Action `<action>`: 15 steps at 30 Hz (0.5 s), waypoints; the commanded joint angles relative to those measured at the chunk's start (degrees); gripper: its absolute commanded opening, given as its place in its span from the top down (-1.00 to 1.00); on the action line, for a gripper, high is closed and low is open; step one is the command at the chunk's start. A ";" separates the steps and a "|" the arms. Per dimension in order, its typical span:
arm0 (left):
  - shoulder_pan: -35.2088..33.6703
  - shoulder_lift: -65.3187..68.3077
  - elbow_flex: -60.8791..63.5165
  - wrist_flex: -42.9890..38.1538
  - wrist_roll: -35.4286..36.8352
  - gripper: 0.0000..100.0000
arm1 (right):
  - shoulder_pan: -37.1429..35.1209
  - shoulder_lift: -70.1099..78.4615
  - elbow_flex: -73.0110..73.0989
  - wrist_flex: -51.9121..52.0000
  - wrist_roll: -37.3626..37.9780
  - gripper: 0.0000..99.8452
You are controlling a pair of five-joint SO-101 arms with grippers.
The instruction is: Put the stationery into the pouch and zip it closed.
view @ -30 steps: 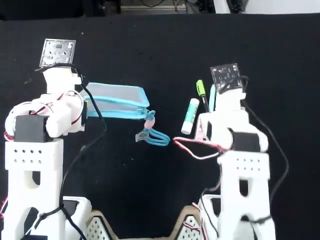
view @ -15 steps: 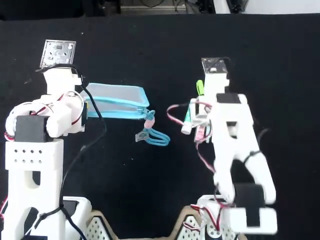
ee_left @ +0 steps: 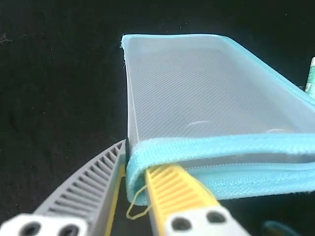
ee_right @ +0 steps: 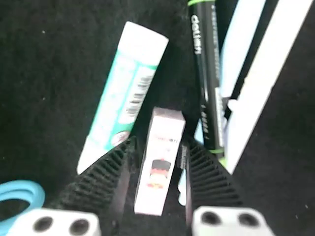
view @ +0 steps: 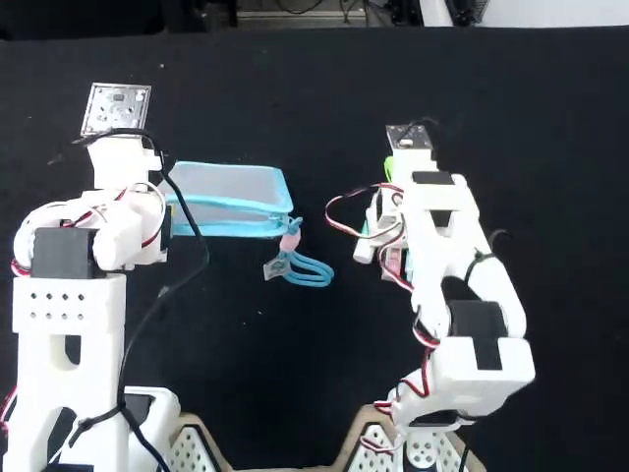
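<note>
Two arms share the work: in the last second the right arm (view: 447, 236) came down at centre right, and the right jaws now stand spread around the eraser (ee_right: 160, 160), so a grasp seems near; the left jaws pinch the pouch (view: 231, 197) at upper left

Table (view: 550, 118), seen from above:
- Pouch (view: 231, 197) on the left half, long side running left to right.
- Left gripper (ee_left: 135, 162) at its near-left corner, jaws closed over the zip edge.
- Zip pull (view: 292, 239) off the pouch's near-right corner, with a looped piece (view: 300, 267) just nearer and to the right.
- Stationery grouped to the right of the pouch, apart from it.
- Right gripper (ee_right: 157, 143) over the group, 1 finger either side of a small box (ee_right: 160, 172).
- Glue stick (ee_right: 125, 105) just beside the box on the pouch side.
- Marker (ee_right: 204, 83) on the box's other side, then a pen (ee_right: 235, 54), then 1 more long item (ee_right: 266, 78), all side by side.
</note>
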 commanded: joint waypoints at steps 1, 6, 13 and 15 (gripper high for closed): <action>-0.48 -0.97 -0.66 -0.26 0.09 0.94 | -0.62 1.10 -3.30 -1.93 -0.35 0.74; -0.48 -0.97 -0.66 -0.26 0.09 0.94 | -0.44 1.19 -5.05 0.44 0.00 0.90; -0.48 -0.97 -0.66 -0.26 0.09 0.94 | -0.97 -4.26 -4.79 8.97 3.25 0.98; -0.48 -0.97 -0.66 -0.26 0.09 0.94 | -1.32 -6.29 -1.71 10.29 5.71 0.98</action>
